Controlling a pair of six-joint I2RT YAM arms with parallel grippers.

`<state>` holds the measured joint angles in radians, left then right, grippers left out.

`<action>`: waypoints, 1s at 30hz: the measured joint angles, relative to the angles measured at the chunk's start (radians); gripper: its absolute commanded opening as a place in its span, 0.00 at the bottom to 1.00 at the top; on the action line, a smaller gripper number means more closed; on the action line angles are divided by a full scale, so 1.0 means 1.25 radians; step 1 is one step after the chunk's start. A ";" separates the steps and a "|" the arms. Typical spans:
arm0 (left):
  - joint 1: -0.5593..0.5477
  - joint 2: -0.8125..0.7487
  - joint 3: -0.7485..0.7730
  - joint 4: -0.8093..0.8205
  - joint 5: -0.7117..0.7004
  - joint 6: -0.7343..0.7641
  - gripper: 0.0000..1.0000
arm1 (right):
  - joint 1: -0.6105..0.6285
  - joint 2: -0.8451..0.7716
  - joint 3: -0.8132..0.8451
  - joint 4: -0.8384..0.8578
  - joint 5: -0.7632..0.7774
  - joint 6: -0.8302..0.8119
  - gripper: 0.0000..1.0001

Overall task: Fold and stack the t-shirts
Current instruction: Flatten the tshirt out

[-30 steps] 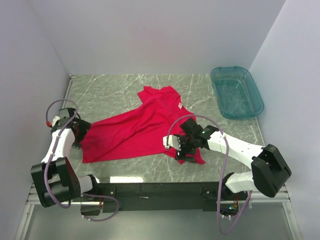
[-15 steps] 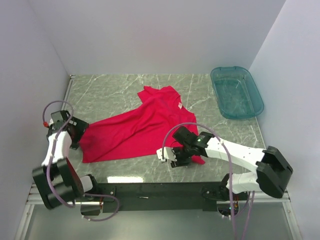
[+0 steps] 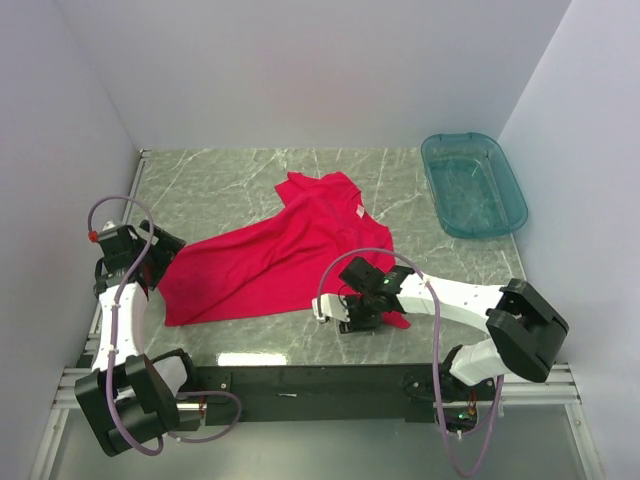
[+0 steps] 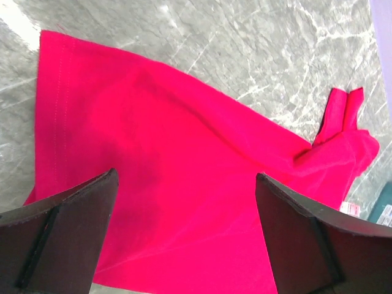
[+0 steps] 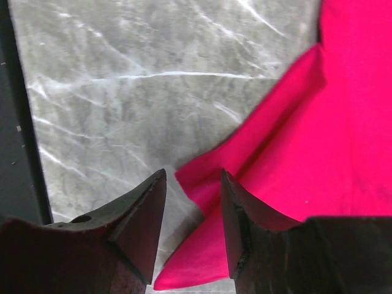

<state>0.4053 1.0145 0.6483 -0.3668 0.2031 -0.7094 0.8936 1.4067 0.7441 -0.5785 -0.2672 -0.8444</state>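
The red t-shirt (image 3: 280, 250) lies spread and creased on the marble table, its white neck label (image 3: 357, 212) toward the back right. My left gripper (image 3: 168, 252) is wide open and empty, hovering over the shirt's left part; the left wrist view shows the red cloth (image 4: 184, 153) below the gap of this gripper (image 4: 187, 174). My right gripper (image 3: 352, 312) is at the shirt's near right corner. In the right wrist view this gripper (image 5: 193, 174) stands narrowly open, with the folded corner of cloth (image 5: 245, 165) between and below the jaws.
A teal plastic bin (image 3: 472, 185) stands at the back right of the table (image 3: 220, 180). White walls close in the left, back and right sides. The black mounting rail (image 3: 300, 380) runs along the near edge.
My right gripper has moved left and nearer along the shirt's near right corner. My left gripper drew back left, then returned over the shirt's left edge, slightly farther back.
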 measured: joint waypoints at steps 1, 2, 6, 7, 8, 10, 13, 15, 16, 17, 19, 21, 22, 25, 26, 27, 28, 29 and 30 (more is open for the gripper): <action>0.000 0.000 -0.002 0.002 0.004 0.002 0.99 | 0.000 0.001 0.000 0.004 0.005 0.003 0.49; -0.001 0.000 -0.004 0.002 0.007 0.002 0.99 | 0.000 0.004 0.000 0.008 0.012 0.006 0.49; -0.003 0.000 -0.005 0.003 0.015 0.008 0.99 | 0.001 0.030 0.000 0.019 0.033 0.013 0.47; -0.004 0.000 -0.005 0.003 0.015 0.008 0.99 | 0.000 0.038 0.000 0.021 0.034 0.014 0.45; -0.005 0.000 -0.005 0.003 0.015 0.008 0.99 | 0.001 0.039 0.002 0.022 0.034 0.015 0.42; -0.006 0.000 -0.005 0.003 0.015 0.008 0.99 | 0.001 0.040 0.002 0.020 0.033 0.013 0.20; -0.006 0.000 -0.005 0.003 0.016 0.008 0.99 | 0.001 0.040 0.003 0.015 0.030 0.011 0.00; -0.006 0.000 -0.005 0.003 0.016 0.008 0.99 | 0.002 0.037 0.014 -0.017 0.014 0.009 0.00; -0.006 0.000 -0.005 0.003 0.016 0.008 0.99 | 0.004 0.031 0.025 -0.049 -0.005 0.001 0.00; -0.006 0.000 -0.005 0.003 0.016 0.008 1.00 | 0.009 0.016 0.043 -0.096 -0.042 -0.013 0.00; -0.006 0.000 -0.005 0.003 0.016 0.009 0.99 | 0.032 -0.034 0.114 -0.222 -0.121 -0.046 0.00; -0.007 0.001 -0.005 0.003 0.016 0.009 1.00 | 0.059 -0.095 0.222 -0.320 -0.212 -0.079 0.50; -0.008 0.002 -0.005 0.003 0.016 0.009 0.99 | 0.067 -0.119 0.267 -0.345 -0.246 -0.087 0.55; -0.008 0.007 -0.005 0.003 0.016 0.009 0.99 | 0.078 -0.193 0.318 -0.343 -0.296 -0.089 0.66; -0.008 0.008 -0.005 0.003 0.016 0.009 0.99 | 0.077 -0.215 0.293 -0.338 -0.295 -0.084 0.66; -0.008 0.008 -0.005 0.003 0.016 0.009 0.99 | 0.076 -0.228 0.256 -0.329 -0.293 -0.074 0.66; -0.008 0.008 -0.005 0.003 0.017 0.009 0.99 | 0.074 -0.228 0.218 -0.325 -0.282 -0.065 0.67; -0.008 0.008 -0.005 0.003 0.017 0.009 0.99 | 0.066 -0.227 0.187 -0.318 -0.277 -0.055 0.67; -0.008 0.009 -0.005 0.003 0.018 0.008 0.99 | 0.053 -0.211 0.154 -0.304 -0.266 -0.044 0.66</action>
<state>0.3958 1.0260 0.6415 -0.3630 0.2256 -0.6991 0.9600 1.1431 0.9360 -0.9581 -0.5999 -0.8993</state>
